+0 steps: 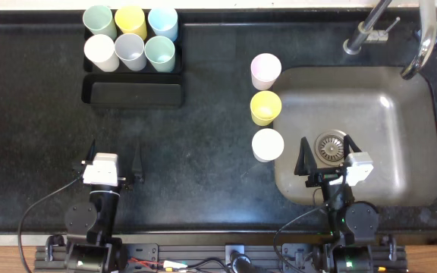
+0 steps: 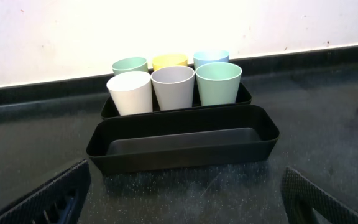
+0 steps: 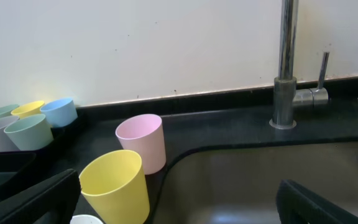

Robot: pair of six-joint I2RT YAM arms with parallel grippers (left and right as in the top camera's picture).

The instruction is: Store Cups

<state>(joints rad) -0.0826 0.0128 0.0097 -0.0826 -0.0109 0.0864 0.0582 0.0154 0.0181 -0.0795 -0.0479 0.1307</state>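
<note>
Cups (image 1: 265, 108) clear of both gaping pincers (image 1: 115, 161) (image 1: 327, 155)

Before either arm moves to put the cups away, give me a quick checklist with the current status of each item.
1. The left hand is open and empty: ok.
2. The right hand is open and empty: ok.
3. The empty tray has room: ok.
4. The pink cup, yellow cup and white cup stand upright beside the sink: ok.
5. Room for fingers between those cups: cannot tell.
6. All cups stored: not ok, those three are out.
</note>
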